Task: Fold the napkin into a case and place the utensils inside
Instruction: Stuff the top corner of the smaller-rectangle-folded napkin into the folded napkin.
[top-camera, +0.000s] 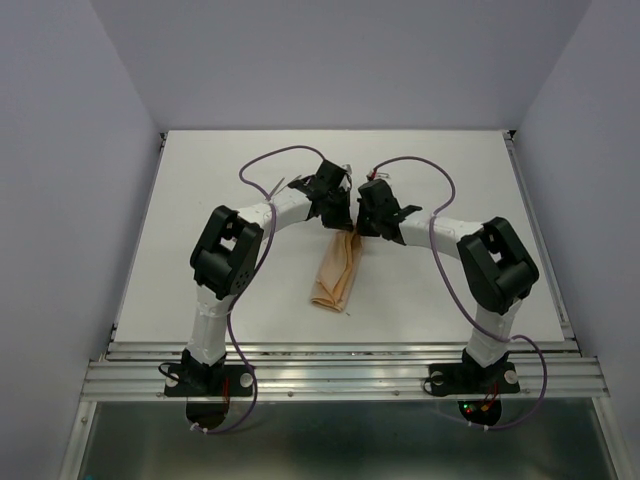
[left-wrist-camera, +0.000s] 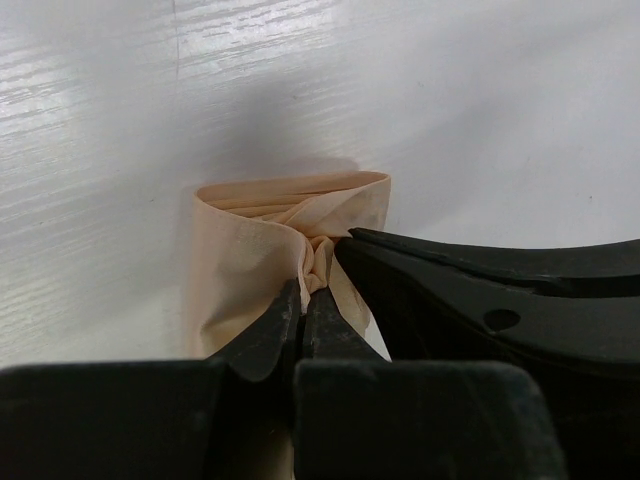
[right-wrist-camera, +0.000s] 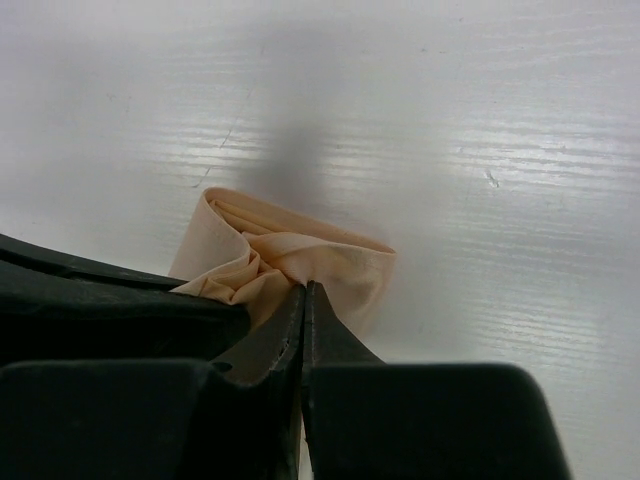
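Note:
The peach-orange napkin (top-camera: 337, 272) lies folded into a narrow oblong in the middle of the table, its far end lifted between the two arms. My left gripper (top-camera: 335, 210) is shut on a bunched fold of that end; the left wrist view shows the cloth (left-wrist-camera: 255, 250) pinched at the fingertips (left-wrist-camera: 303, 292). My right gripper (top-camera: 362, 228) sits right beside it, shut on the napkin's neighbouring edge (right-wrist-camera: 335, 262), with the cloth caught at its tips (right-wrist-camera: 304, 290). Thin silver utensils (top-camera: 283, 184) peek out behind the left arm, mostly hidden.
The white table (top-camera: 200, 200) has raised rails at its left and right edges. The right gripper's black finger (left-wrist-camera: 490, 290) crowds the left wrist view, and the left gripper's finger (right-wrist-camera: 100, 300) crowds the right wrist view. Purple cables loop over both arms.

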